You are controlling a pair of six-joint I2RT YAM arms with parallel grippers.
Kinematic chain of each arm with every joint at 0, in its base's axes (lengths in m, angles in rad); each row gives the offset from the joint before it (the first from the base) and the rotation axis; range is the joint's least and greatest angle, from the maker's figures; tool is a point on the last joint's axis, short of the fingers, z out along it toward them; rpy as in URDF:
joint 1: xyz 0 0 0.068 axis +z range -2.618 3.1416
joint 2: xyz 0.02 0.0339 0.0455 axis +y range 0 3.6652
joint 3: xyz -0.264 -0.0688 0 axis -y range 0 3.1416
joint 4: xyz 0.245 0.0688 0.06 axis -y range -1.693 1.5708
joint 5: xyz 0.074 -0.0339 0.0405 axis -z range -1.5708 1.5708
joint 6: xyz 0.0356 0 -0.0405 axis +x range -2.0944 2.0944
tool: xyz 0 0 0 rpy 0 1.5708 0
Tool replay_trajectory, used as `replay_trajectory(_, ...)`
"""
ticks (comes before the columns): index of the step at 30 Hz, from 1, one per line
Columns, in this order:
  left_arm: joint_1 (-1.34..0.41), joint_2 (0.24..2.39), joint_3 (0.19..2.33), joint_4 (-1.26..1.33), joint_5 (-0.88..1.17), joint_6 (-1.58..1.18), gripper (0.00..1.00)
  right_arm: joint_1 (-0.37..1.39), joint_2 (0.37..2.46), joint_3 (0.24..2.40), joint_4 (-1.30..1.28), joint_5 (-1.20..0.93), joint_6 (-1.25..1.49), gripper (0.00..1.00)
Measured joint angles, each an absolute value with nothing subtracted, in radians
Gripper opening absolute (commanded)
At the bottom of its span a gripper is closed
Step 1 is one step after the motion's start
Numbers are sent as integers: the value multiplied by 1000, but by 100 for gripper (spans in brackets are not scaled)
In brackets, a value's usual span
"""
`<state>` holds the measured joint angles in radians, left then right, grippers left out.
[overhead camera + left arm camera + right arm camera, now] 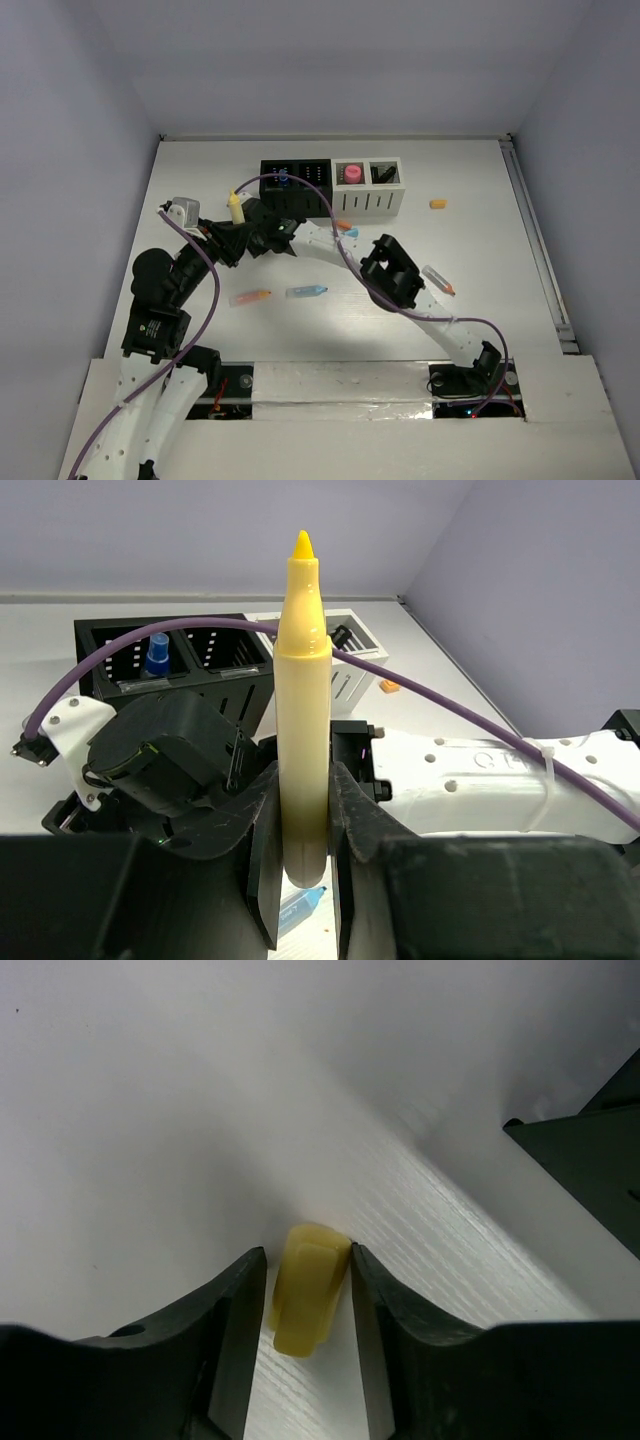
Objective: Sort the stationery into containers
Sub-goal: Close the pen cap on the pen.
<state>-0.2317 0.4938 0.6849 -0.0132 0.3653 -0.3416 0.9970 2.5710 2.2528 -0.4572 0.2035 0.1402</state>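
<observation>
My left gripper (303,785) is clamped on the yellow marker (303,670), which stands upright, tip up (bottom end buried in the grip). My right gripper (306,1260) holds a stubby yellow cap above the table (150,1110). The containers (215,685) sit just beyond.

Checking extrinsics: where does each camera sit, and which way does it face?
Top external: above and behind the bases, looking down on the table; left arm and right arm show.
Left wrist: behind the left gripper, facing the containers; its fingers clamp an upright yellow marker, right arm crossing beyond.
Right wrist: facing down at the table; the right gripper straddles a small yellow piece.
Shared: top and left wrist both show the yellow marker and containers.
</observation>
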Motion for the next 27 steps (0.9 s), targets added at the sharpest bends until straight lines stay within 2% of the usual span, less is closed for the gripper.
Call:
replay_trajectory(2, -232, 494, 685, -13, 365, -342, 0, 998, 2580, 2268, -460, 210, 135, 39)
replay_trajectory(6, -232, 494, 685, -13, 365, -342, 0, 999, 2590, 2283, -459, 220, 125, 14)
replay_trajectory(9, -232, 493, 685, -13, 365, -342, 0, 1002, 2590, 2283, -458, 234, 124, 1)
replay_trajectory(13, -232, 493, 685, -13, 364, -342, 0, 1003, 2553, 2201, -386, 248, 129, 0)
replay_trajectory(15, -232, 493, 685, -13, 363, -342, 0, 1003, 2488, 2074, -321, 252, 138, 0)
replay_trajectory(21, -232, 493, 683, -9, 366, -349, 0, 1003, 2212, 1665, -200, 287, 178, 0)
replay_trajectory(27, -232, 501, 670, 12, 398, -375, 0, 995, 1923, 1491, -100, 372, 220, 0)
